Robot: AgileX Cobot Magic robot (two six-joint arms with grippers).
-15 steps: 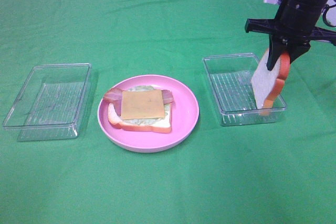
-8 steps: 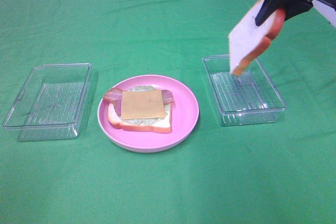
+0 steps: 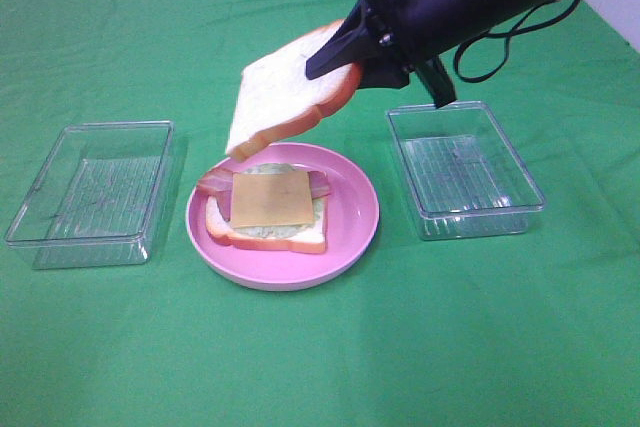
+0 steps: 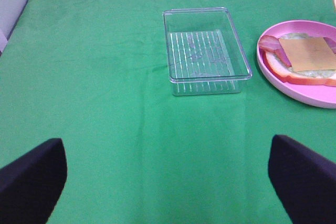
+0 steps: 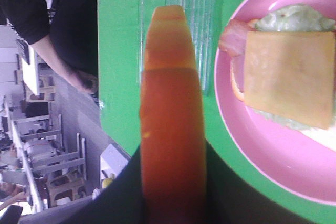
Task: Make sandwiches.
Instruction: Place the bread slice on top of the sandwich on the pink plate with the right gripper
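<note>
White bread slice [image 3: 283, 92] is hanging tilted above the pink plate [image 3: 355, 219], clamped in the right gripper [image 3: 352, 52]. Below, cheese [image 3: 271, 197] is topping the open stack. Left gripper [image 4: 168, 182] is standing wide, holding nothing.

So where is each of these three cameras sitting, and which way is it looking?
Exterior high: mounted above, facing down at the green table; the right arm carries a bread slice over the pink plate.
Left wrist: on the left arm, looking past its open pincer at a clear tray.
Right wrist: on the right arm, looking along the bread's crust, its pincer shut on it.
All share the plate and cheese square.
</note>
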